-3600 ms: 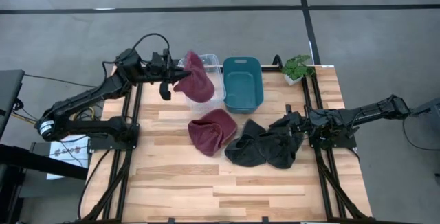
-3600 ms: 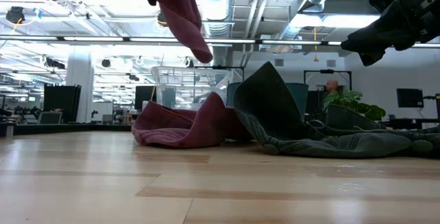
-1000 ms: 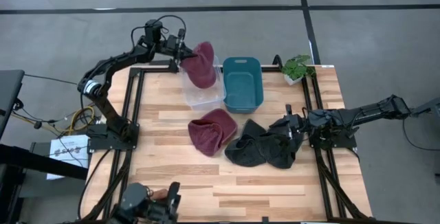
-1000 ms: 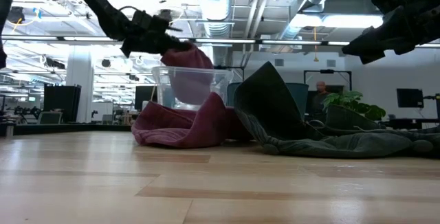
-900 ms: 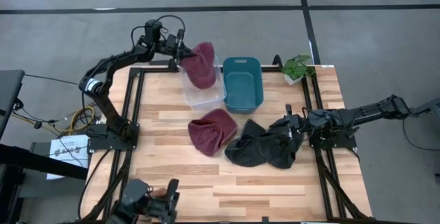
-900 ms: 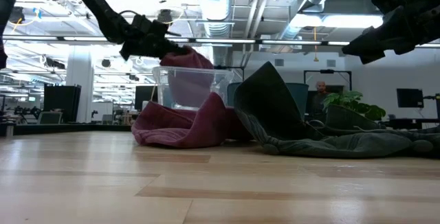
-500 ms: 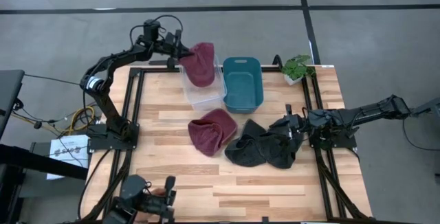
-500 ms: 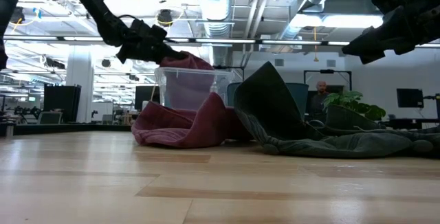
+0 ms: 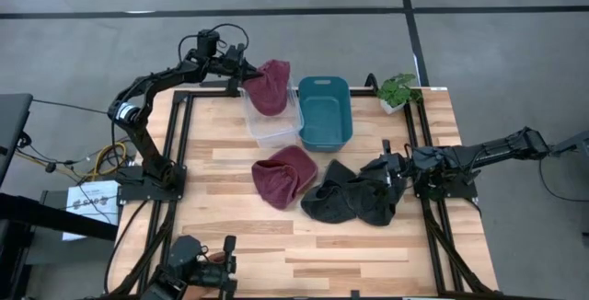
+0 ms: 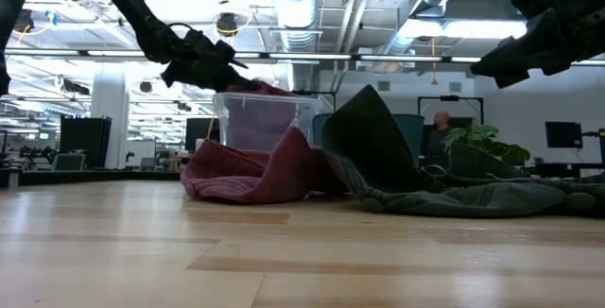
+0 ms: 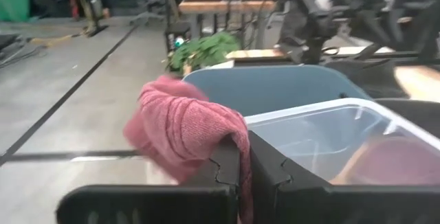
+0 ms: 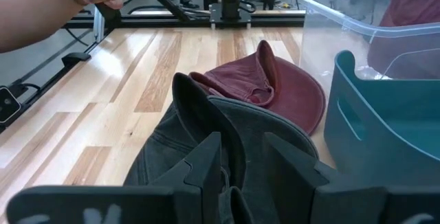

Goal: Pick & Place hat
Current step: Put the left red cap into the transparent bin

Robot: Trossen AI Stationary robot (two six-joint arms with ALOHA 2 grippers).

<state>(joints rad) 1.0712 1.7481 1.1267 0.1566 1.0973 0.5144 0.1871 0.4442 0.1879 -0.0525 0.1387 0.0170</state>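
We see the left gripper (image 9: 241,73) at the back edge of the table (image 9: 239,236), its jaws closed on a red knit hat (image 9: 269,86) that hangs over the rim of the clear bin (image 9: 272,132). A teal bin (image 9: 324,116) stands just beside it. A second red hat (image 9: 285,174) lies on the table, touching dark grey hats (image 9: 354,197). The right gripper (image 9: 391,173) waits over these, jaws a little apart and holding nothing.

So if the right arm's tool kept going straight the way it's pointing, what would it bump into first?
Most likely the dark grey cloth cap. The right tool is open, with the cap's fabric rising right in front of its fingers. Past that lies the dark red cloth cap on the wooden table. How close the grey cap is stays hard to judge.
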